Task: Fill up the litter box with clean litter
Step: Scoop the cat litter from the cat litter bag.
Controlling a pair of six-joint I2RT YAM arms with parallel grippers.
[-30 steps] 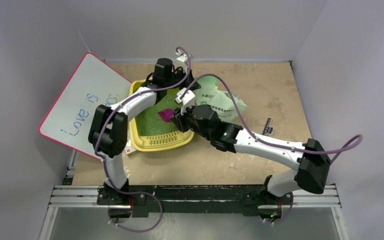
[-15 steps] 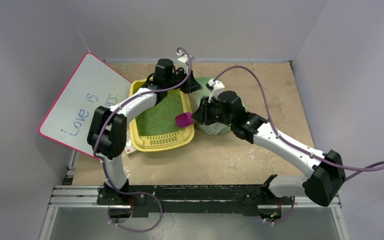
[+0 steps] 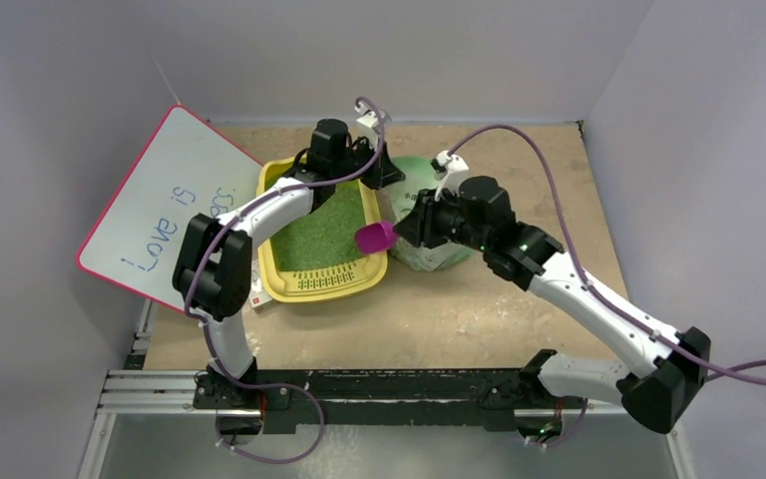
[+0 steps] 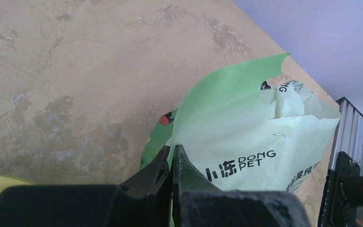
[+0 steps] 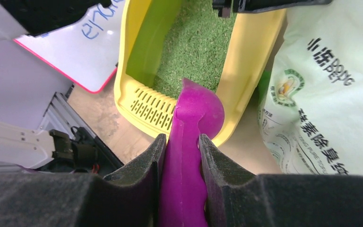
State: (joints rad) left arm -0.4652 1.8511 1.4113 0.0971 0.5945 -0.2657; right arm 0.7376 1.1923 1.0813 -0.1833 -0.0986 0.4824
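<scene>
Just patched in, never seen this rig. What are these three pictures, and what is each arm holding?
Two robot arms are bolted at the near edge of the table. One picture looks down from above and behind them; the other two come from a camera on each wrist, so jaws fill the bottom. On the table: a yellow litter box holding green litter and a green bag beside it; a pink-edged whiteboard sits at its left edge. The left arm has its jaws shut on the bag's edge. The right arm has its jaws gripping a purple scoop at the box's right rim.
</scene>
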